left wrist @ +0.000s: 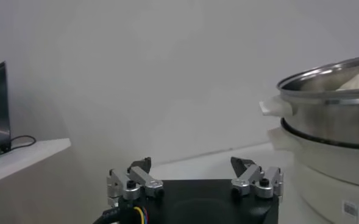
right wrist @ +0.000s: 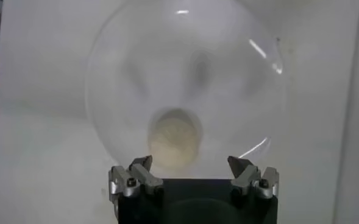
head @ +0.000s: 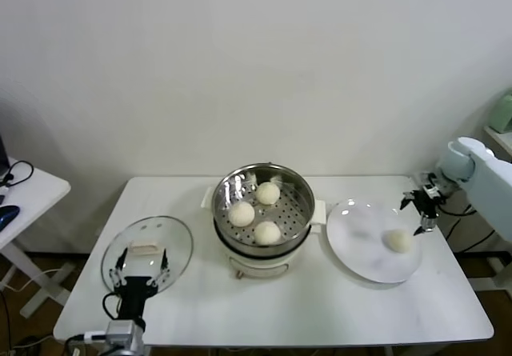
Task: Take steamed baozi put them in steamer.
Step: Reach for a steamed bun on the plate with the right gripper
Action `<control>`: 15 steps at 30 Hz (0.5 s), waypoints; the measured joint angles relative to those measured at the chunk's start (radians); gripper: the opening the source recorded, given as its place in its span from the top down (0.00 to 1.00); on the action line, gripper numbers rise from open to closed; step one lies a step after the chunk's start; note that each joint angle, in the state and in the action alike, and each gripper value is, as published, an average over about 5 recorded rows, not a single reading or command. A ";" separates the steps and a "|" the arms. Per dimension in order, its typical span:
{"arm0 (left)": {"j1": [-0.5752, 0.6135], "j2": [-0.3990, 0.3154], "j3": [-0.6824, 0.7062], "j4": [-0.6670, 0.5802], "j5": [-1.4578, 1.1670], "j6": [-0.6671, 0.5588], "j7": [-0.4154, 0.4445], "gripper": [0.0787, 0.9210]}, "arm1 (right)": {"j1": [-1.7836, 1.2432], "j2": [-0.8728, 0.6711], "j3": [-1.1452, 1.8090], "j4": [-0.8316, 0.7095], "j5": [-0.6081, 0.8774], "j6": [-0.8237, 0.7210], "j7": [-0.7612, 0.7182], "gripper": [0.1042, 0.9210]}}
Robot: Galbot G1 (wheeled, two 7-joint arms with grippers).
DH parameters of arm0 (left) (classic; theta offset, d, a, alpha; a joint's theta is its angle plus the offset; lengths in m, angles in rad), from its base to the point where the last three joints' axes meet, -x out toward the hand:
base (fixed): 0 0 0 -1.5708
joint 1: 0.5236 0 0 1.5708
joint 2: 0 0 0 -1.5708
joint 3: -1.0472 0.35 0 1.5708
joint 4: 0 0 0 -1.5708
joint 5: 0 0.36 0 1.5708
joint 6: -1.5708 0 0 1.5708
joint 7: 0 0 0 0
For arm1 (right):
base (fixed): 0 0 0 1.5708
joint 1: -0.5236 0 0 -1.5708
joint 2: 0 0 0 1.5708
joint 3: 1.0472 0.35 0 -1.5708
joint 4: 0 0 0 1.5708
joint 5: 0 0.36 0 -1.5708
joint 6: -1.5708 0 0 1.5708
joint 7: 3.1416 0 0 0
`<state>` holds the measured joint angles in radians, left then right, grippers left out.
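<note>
While the right gripper (head: 425, 216) hangs with fingers wide and empty above the last cream-white round bun (head: 398, 241) on the flat white plate (head: 352, 256), a squeeze off-centre may roll it away. It could also strike the rim of the shiny steel steamer basket (head: 301, 190). The left gripper (head: 140, 272) waits open, holding nothing.

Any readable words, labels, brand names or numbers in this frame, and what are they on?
No text can be read in any view.
Cooker base under the steamer: two small marks near its bottom, too small and blurred to read.
Plate, glass lid, baozi: no markings.

Glass lid (head: 148, 252) flat on white table (head: 320, 308), front-left; white plate (head: 360, 244) right side.
</note>
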<state>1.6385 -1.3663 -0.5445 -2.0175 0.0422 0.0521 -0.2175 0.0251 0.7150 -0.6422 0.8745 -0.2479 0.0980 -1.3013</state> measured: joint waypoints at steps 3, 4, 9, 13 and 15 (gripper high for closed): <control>-0.003 -0.001 0.000 0.004 0.000 0.001 0.000 0.12 | -0.032 0.017 0.026 -0.025 -0.025 0.006 0.003 0.12; -0.003 -0.001 0.000 0.005 0.000 0.001 0.000 0.12 | -0.041 0.022 0.033 -0.032 -0.032 0.007 0.003 0.12; -0.004 -0.001 -0.001 0.013 0.000 0.001 0.000 0.12 | -0.075 0.044 0.063 -0.060 -0.058 0.014 0.010 0.12; -0.004 0.000 -0.001 0.017 0.000 0.000 0.001 0.12 | -0.086 0.060 0.081 -0.081 -0.073 0.019 0.018 0.12; -0.004 0.000 -0.001 0.018 0.000 0.000 0.001 0.12 | -0.088 0.066 0.086 -0.090 -0.079 0.021 0.021 0.12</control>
<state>1.6346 -1.3667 -0.5458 -1.9993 0.0426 0.0518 -0.2167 -0.0631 0.7814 -0.5561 0.7847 -0.3272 0.1189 -1.2807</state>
